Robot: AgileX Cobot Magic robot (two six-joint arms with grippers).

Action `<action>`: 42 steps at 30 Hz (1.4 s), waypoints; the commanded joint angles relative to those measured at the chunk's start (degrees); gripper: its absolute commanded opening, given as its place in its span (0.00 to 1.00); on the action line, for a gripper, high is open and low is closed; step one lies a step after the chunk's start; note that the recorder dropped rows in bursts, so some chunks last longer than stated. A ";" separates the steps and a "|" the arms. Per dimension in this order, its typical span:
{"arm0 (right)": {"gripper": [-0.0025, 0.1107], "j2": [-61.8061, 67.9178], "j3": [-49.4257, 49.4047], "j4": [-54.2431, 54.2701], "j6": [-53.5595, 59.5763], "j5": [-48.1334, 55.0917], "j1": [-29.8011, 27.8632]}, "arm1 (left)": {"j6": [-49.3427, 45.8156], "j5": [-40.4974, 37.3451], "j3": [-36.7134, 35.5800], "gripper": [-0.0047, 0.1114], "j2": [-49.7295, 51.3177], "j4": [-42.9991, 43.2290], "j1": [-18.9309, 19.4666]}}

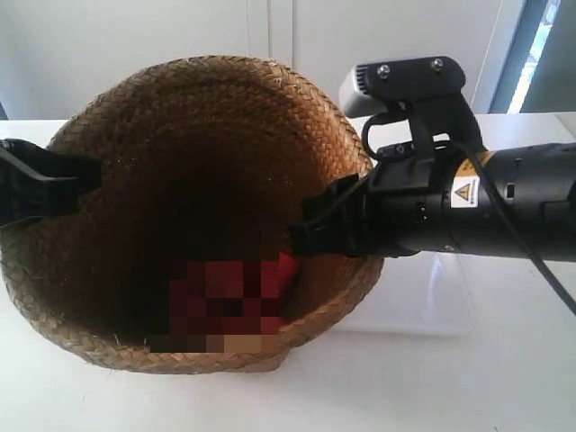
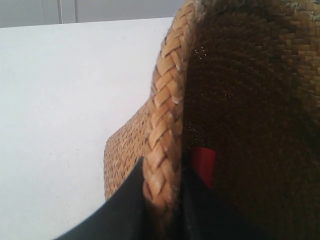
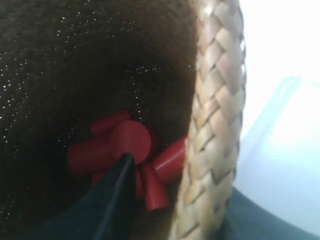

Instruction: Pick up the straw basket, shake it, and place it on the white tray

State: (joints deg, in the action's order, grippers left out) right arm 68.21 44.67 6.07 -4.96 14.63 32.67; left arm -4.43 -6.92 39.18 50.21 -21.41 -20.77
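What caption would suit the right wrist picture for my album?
Right fingers pinching the rim of the straw basket, red cylinders clustered inside, white tray beyond.

Your straw basket (image 1: 207, 117) is tipped toward the exterior camera, so you're looking straight into its round mouth and the dark inside. It's brown woven straw with a thick braided rim, a little frayed along the top edge. The left gripper (image 2: 162, 167) and right gripper (image 3: 185, 185) pinch that rim on opposite sides, each with one jaw inside the wall and one outside. Can't tell if the lower edge touches the tabletop. The white tray (image 1: 414, 301) lies flat on the tabletop just beside the basket, at the exterior view's right. It's glossy with a low rim, and the basket isn't sitting on it.
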 commanded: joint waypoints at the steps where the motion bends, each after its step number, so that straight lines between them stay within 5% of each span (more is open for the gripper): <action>1: 0.02 -2.52 -1.39 -1.57 1.48 -3.22 0.49 | -3.32 0.65 -0.72 0.04 -2.79 0.86 -0.52; 42: 0.02 3.31 0.66 -1.77 1.21 2.31 0.49 | -0.52 2.80 -1.35 0.04 0.48 1.07 -0.52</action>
State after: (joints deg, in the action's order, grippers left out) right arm 70.86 45.12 5.73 -4.95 15.78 33.18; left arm -3.29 -4.57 37.39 50.97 -21.20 -20.77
